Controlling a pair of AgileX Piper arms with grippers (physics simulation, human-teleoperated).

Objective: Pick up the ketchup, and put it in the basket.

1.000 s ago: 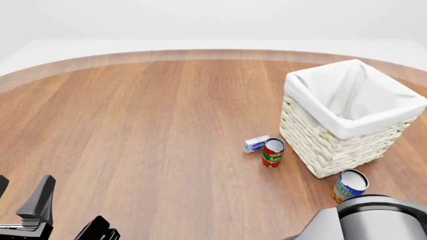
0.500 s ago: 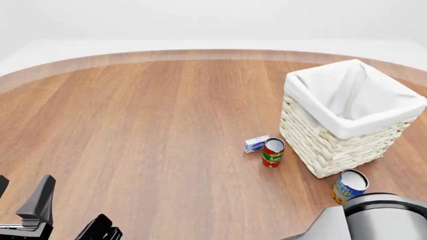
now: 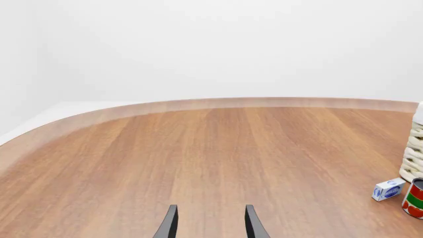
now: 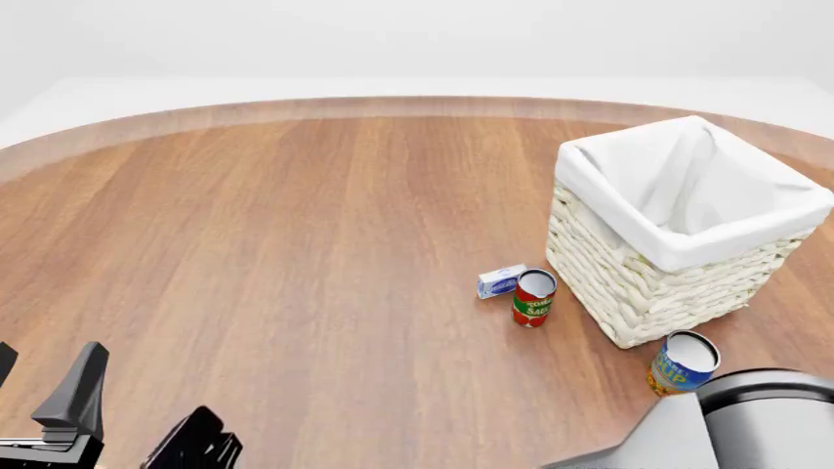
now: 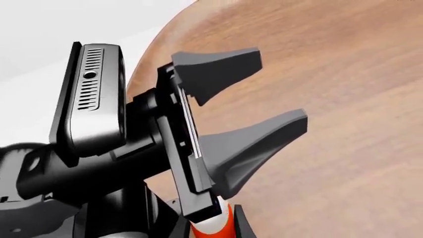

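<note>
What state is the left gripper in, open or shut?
Open: the left gripper's fingers stand apart, with only bare table showing between them.

Round wooden table [image 4: 287, 244] against plain white walls, soft even light.

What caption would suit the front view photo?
Two arms wait at the near edge of a wooden table holding a wicker basket, two cans and a small carton.
</note>
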